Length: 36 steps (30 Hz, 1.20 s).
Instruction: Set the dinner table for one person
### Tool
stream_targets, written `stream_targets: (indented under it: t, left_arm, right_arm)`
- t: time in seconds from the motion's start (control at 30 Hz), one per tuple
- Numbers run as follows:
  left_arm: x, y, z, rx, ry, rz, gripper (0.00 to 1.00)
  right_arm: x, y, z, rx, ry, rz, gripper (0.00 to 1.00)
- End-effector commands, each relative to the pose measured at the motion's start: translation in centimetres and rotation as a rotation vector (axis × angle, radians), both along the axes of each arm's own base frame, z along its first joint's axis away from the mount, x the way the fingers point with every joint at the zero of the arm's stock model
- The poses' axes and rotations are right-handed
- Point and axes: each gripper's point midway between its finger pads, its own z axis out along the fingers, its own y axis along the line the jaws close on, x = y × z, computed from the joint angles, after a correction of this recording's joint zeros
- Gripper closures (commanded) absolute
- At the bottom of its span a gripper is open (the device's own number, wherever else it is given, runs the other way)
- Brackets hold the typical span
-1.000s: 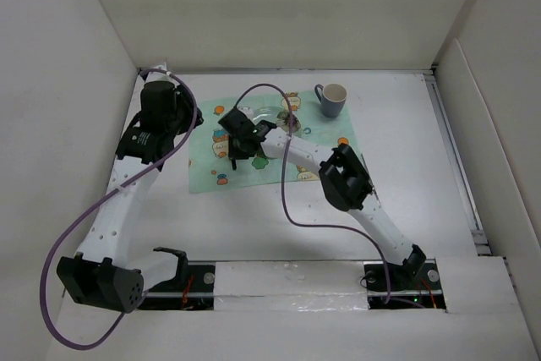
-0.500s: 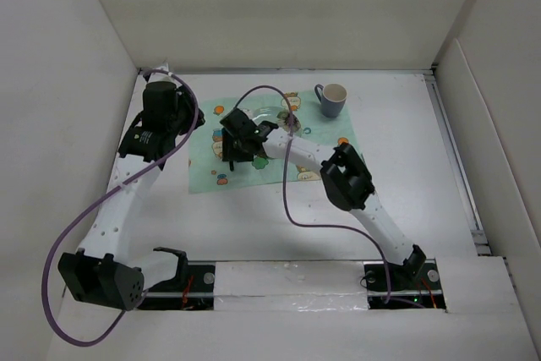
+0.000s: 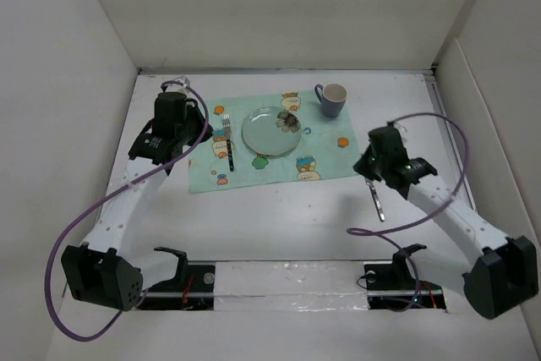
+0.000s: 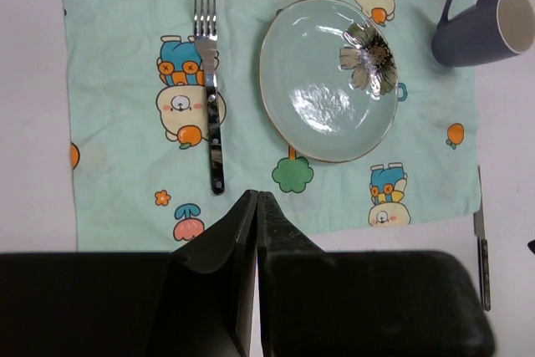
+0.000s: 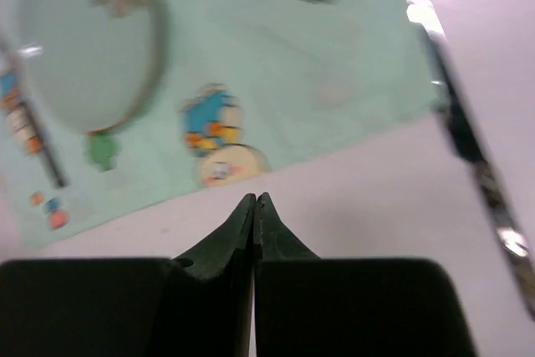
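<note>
The white dinner table (image 3: 254, 217) holds a mint-green cartoon placemat (image 3: 325, 143). A pale green plate (image 3: 272, 130) lies on the mat, a fork (image 3: 228, 148) to its left, and a blue-grey mug (image 3: 332, 100) at the mat's far right corner. A knife (image 3: 375, 196) lies on the bare table off the mat's right edge. My left gripper (image 3: 194, 127) is shut and empty above the mat's left edge. My right gripper (image 3: 368, 162) is shut and empty well above the table, left of the knife's far end. The left wrist view shows the fork (image 4: 211, 114), plate (image 4: 328, 79), mug (image 4: 485, 27) and knife (image 4: 482, 240).
White walls border the table on the left, back and right. A metal rail (image 3: 452, 158) runs along the table's right side. In the blurred right wrist view the knife (image 5: 476, 165) lies right of the mat's corner (image 5: 334, 81).
My right arm has swung back from over the fork's spot on the mat to the table's right side. The fork and plate now show uncovered. My left gripper has shifted slightly right.
</note>
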Motion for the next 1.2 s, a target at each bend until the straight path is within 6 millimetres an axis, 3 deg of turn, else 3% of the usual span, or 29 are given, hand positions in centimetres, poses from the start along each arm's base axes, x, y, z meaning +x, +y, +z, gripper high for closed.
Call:
stream_targets:
  t: [0.0,0.03,0.1,0.13,0.2,0.3,0.43,0.5,0.6,0.8,1.0,1.17]
  left_arm:
    - [-0.2,-0.7,1.0,-0.021,-0.044,-0.039,1.00]
    - [-0.3,-0.7,0.8,-0.022,-0.039,-0.042,1.00]
    - [-0.5,-1.2,0.8,-0.027,-0.038,-0.060,1.00]
    - [-0.5,-1.4,0.8,-0.031,-0.037,-0.069,1.00]
    - [-0.4,-1.6,0.8,-0.038,-0.036,-0.077,1.00]
    - [-0.3,-1.8,1.0,-0.042,-0.037,-0.086,1.00]
    - [-0.3,-1.7,1.1,-0.036,-0.043,-0.084,1.00]
    - [-0.3,-1.5,1.2,-0.032,-0.044,-0.080,1.00]
    - [-0.4,-1.5,1.0,-0.034,-0.045,-0.077,1.00]
    - [-0.7,-1.2,0.1,-0.028,-0.029,-0.066,1.00]
    - [-1.0,-1.0,-0.1,-0.016,-0.028,-0.059,1.00]
    - [-0.9,-1.0,-0.3,-0.016,-0.027,-0.064,1.00]
  right_arm:
    - [-5.2,-7.5,-4.2,-0.046,0.162,-0.243,0.90]
    - [-6.3,-8.6,-5.3,-0.045,0.183,-0.277,0.68]
    - [-7.4,-10.8,-5.5,-0.010,0.196,-0.365,0.52]
    - [-8.1,-11.8,-6.8,-0.013,0.233,-0.389,0.38]
    - [-8.2,-13.0,-7.8,-0.014,0.278,-0.427,0.34]
    - [-8.2,-13.9,-10.2,-0.051,0.409,-0.386,0.34]
    - [-7.3,-14.5,-11.6,-0.141,0.522,-0.304,0.38]
    - [-6.4,-14.7,-11.3,-0.162,0.519,-0.291,0.45]
    - [-5.8,-14.7,-10.9,-0.193,0.515,-0.276,0.45]
    - [-6.7,-14.8,-12.3,-0.238,0.591,-0.246,0.44]
    - [-6.1,-13.9,-12.1,-0.261,0.580,-0.197,0.44]
    - [-6.5,-13.5,-13.8,-0.298,0.661,-0.151,0.45]
